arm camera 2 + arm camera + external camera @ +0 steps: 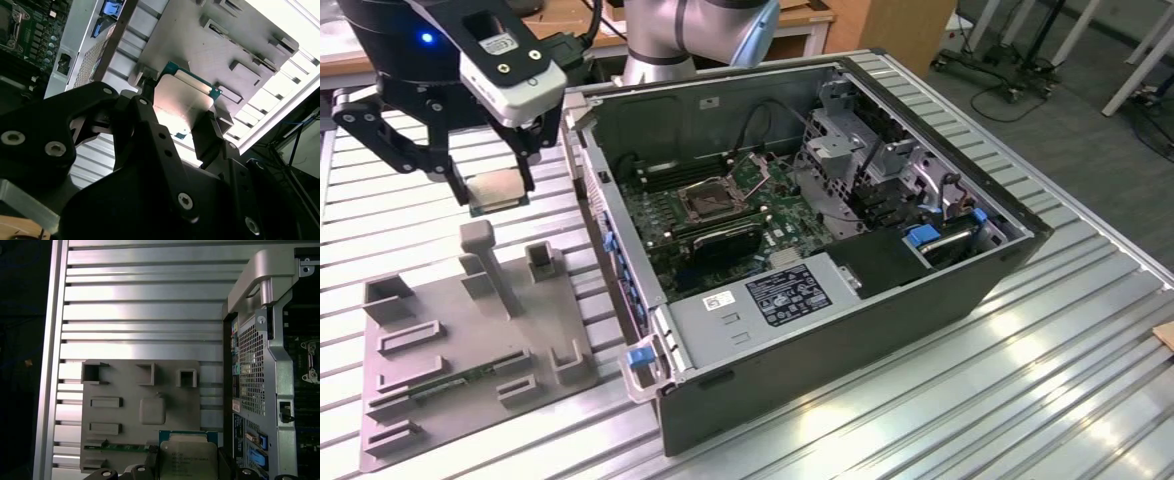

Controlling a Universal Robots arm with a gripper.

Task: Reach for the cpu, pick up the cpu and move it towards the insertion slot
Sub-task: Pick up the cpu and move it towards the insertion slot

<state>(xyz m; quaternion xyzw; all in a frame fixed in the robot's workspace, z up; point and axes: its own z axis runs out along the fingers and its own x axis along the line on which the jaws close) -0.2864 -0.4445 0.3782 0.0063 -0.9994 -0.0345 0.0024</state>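
Gripper state: the gripper (pixel 491 190) is clenched on the cpu (pixel 496 190), one finger on each of two opposite edges; the same grasp appears in the second wrist view (pixel 182 107) and the first wrist view (pixel 187 460).
Cpu location: held in the air, clear of the grey fixture plate (pixel 440 345) that lies below it on the slatted table (pixel 961 400).
Cpu attitude: flat, metallic top face roughly level; square, so no long axis to align.
Insertion slot location: on the motherboard inside the open computer case (pixel 854 290), metal frame with dark centre (pixel 711 200).
Governing relation: judged from the exterior view, the insertion slot lies toward the exterior view's right of the gripper, beyond the near case wall and lower than the cpu.
Task progress: pickup appears complete; the cpu is well apart from the slot, outside the case.
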